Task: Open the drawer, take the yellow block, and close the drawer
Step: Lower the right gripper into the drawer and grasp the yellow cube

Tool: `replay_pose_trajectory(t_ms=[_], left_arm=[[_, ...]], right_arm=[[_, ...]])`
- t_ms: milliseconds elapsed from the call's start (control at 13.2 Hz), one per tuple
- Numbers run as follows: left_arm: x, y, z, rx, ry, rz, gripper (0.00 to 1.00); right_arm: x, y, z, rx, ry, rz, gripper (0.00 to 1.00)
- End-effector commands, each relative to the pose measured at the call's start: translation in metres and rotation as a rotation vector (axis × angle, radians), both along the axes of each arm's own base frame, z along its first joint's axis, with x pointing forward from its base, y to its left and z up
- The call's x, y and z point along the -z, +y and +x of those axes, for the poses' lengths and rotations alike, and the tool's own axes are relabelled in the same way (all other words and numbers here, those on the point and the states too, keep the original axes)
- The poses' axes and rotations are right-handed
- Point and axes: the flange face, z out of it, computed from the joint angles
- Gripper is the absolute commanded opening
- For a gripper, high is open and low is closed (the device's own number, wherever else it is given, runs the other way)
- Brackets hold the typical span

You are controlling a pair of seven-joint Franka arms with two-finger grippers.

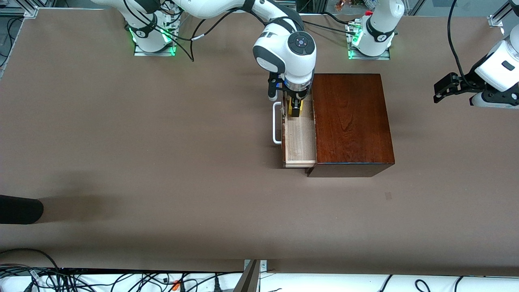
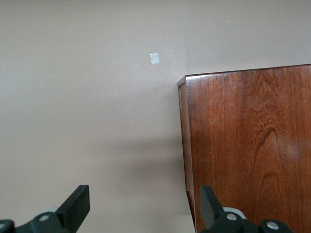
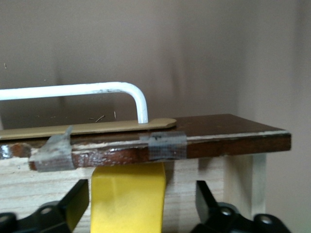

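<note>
Only the right wrist view shows grey tape (image 3: pixel 166 145) on the drawer (image 1: pixel 299 140) front. The right tool (image 1: pixel 295 110), spread, straddles the yellow block (image 3: pixel 128 196); the left tool (image 1: pixel 440 91) waits, wide apart.

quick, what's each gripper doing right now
Left gripper: open, empty, off past the box's left-arm end.
Right gripper: open, down in the drawer, straddling the yellow block.

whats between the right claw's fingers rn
The yellow block sits between the right claw's open fingers, inside the drawer; the right wrist view shows it.
</note>
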Motion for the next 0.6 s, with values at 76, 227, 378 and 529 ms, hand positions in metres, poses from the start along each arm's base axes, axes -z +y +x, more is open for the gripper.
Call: replay_pose_trajectory(t_ms=[76,227,378,529], left_arm=[[-0.004,-0.002,0.002,-0.007,-0.013,0.009,1.00],[-0.004,-0.003,0.002,-0.006,-0.013,0.009,1.00],[-0.004,-0.003,0.002,-0.006,-0.011,0.009,1.00],[-0.005,-0.003,0.002,-0.006,-0.013,0.009,1.00]], right_arm=[[-0.017,-0.003,0.006,0.047,-0.031,0.000,0.04],[-0.044,-0.004,0.008,0.047,-0.034,0.001,0.00],[-0.070,-0.006,0.007,0.047,-0.019,-0.008,0.00],[-0.112,-0.017,0.009,0.007,-0.036,-0.006,0.00]])
